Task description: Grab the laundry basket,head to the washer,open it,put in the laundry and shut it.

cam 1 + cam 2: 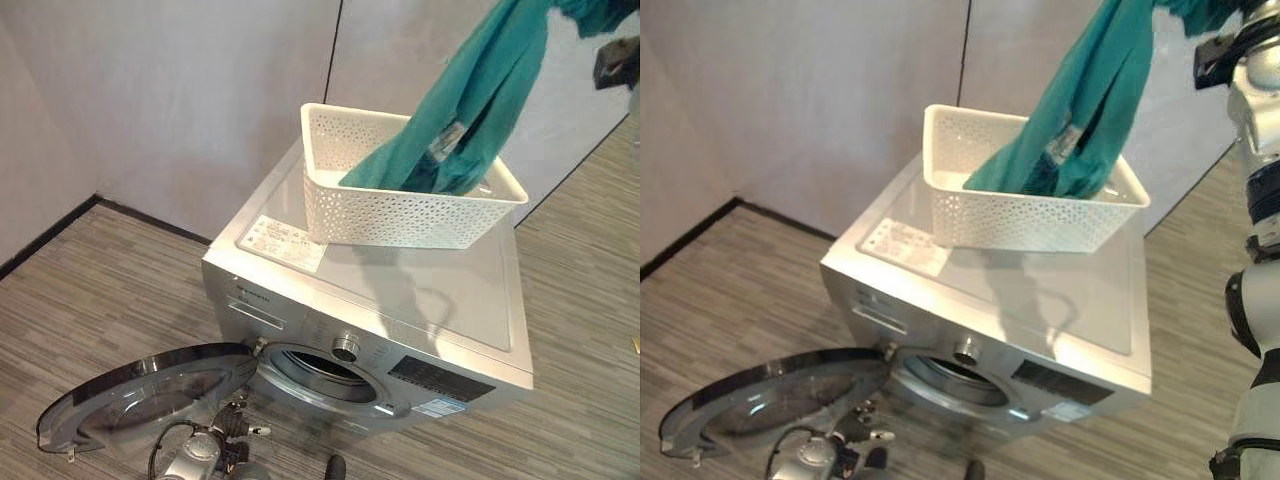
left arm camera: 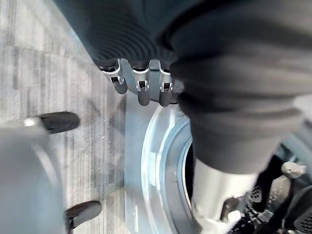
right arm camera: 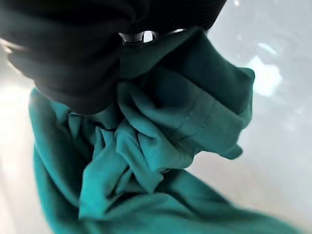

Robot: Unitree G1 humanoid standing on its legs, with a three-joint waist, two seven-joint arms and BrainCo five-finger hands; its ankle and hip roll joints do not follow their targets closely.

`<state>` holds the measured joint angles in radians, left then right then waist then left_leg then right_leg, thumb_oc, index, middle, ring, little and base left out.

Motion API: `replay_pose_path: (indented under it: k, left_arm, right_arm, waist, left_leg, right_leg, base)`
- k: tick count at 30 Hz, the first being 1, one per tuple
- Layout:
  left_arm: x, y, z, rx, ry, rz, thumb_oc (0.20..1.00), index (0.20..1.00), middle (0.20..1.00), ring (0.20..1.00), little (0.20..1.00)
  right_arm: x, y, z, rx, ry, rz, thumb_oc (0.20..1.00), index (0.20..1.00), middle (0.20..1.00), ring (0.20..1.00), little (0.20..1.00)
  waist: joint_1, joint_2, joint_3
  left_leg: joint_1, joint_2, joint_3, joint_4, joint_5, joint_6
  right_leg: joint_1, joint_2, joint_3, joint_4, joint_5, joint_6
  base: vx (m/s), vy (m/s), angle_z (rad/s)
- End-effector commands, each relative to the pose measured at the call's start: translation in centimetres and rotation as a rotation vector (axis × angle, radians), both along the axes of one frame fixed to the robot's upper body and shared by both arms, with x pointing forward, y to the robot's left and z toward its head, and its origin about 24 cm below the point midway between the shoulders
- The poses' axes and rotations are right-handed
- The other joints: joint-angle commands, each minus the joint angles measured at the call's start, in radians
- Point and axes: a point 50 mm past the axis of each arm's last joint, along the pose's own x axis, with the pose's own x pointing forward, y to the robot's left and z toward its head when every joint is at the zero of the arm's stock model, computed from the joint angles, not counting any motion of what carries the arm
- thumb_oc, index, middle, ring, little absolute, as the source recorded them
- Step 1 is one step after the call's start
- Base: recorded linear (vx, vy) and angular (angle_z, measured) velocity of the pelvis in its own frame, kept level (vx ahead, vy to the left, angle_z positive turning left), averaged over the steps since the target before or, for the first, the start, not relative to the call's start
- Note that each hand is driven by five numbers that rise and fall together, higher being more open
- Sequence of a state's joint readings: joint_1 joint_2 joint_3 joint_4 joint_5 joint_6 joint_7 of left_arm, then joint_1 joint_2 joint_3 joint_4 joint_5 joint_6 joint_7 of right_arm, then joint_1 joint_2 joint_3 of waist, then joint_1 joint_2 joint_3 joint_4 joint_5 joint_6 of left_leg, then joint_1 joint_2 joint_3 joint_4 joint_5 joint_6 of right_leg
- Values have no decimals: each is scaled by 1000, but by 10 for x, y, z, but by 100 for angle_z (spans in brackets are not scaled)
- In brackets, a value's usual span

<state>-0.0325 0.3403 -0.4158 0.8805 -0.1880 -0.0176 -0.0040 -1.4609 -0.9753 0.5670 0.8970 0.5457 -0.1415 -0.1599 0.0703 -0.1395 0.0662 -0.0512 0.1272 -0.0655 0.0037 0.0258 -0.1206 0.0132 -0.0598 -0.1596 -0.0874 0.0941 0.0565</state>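
The right hand (image 3: pixel 83 53) clutches bunched teal laundry (image 1: pixel 480 90) lifted high from the white basket (image 1: pixel 400 215) atop the open-doored washer (image 1: pixel 400 300), while the left hand (image 2: pixel 141 83) hangs relaxed.

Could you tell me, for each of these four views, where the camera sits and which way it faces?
Left eye, head: down at washer, white basket, open door.
Right eye, head: same scene; right arm beside it.
Left wrist: along left hand at the door rim.
Right wrist: right hand bunching teal cloth.
Eyes and right wrist share the cloth.
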Motion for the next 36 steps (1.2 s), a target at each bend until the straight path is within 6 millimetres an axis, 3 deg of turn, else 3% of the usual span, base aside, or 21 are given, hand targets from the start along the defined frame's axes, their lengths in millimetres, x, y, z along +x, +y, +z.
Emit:
replay_pose_path:
  k: [1,7,16,24,28,30,31,33,34,35,36]
  left_arm:
    - [12,1,6,49,-47,-87,1000,1000,1000,1000,1000]
    - [13,6,7,76,-56,-70,1000,1000,1000,1000,1000]
    - [10,-5,3,57,-61,-40,1000,1000,1000,1000,1000]
    - [13,-7,6,38,-90,-9,1000,1000,1000,1000,1000]
    - [18,-3,12,37,-124,5,1000,1000,1000,1000,1000]
    - [25,1,17,43,-157,17,1000,1000,1000,1000,1000]
    - [38,-1,27,61,-215,-20,1000,1000,1000,1000,1000]
    - [50,-1,36,74,-262,-38,1000,1000,1000,1000,1000]
    - [58,-1,42,85,-293,-56,1000,1000,1000,1000,1000]
    - [71,-4,53,104,-349,-95,1000,1000,1000,1000,1000]
    - [70,-3,53,110,-348,-98,1000,1000,1000,1000,1000]
  right_arm:
    - [-57,-22,72,90,-342,-40,200,200,200,200,200]
    - [-98,-32,99,76,-515,-63,200,200,200,200,200]
    - [-151,-37,104,222,-905,-1,200,200,200,200,200]
    - [-143,-29,89,151,-849,37,200,200,200,200,200]
    - [-137,-23,74,112,-808,75,200,200,200,200,200]
    - [-135,-13,71,74,-786,127,200,200,200,200,200]
    - [-139,-6,68,30,-794,143,200,200,200,200,200]
    - [-143,-4,65,10,-808,141,200,200,200,200,200]
    - [-142,0,61,-10,-791,161,200,200,200,200,200]
    - [-135,10,39,-43,-740,214,200,200,200,200,200]
    - [-136,8,37,-39,-740,210,200,200,200,200,200]
  waist:
    - [8,-30,-28]
    - [-23,-22,-46]
    - [-53,2,-69]
    - [-65,7,-59]
    - [-66,-4,-36]
    - [-61,-8,-9]
    - [-56,-11,32]
    - [-61,-16,55]
    - [-71,-23,69]
    - [-105,-37,83]
    - [-103,-42,83]
  left_leg:
    - [8,8,12,42,-109,49]
    - [30,7,25,49,-123,50]
    - [59,5,41,23,-120,58]
    - [54,12,46,57,-126,52]
    - [22,43,26,90,-120,34]
    - [-9,59,13,89,-79,20]
    - [-73,89,5,74,11,-15]
    - [-110,105,7,67,48,-28]
    - [-117,107,23,76,35,-18]
    - [-87,117,56,197,-61,7]
    - [-95,115,54,211,-65,9]
  right_leg:
    - [29,-83,-20,98,-126,81]
    - [34,-88,0,98,-124,81]
    - [35,-90,20,95,-117,84]
    - [26,-81,54,95,-120,73]
    - [26,-40,77,90,-140,49]
    - [22,-16,74,75,-142,37]
    - [10,2,48,59,-146,30]
    - [-12,7,27,67,-141,19]
    - [-34,6,17,74,-135,15]
    - [-73,-13,7,95,-111,19]
    - [-75,-15,6,96,-109,20]
  base:
    - [8,28,-8]
    - [2,21,-11]
    - [3,10,-8]
    - [-44,-28,-10]
    - [-105,-111,3]
    - [-338,-173,7]
    - [-469,-189,15]
    - [-362,-112,27]
    - [-351,-50,44]
    - [-354,-36,47]
    - [-284,21,50]
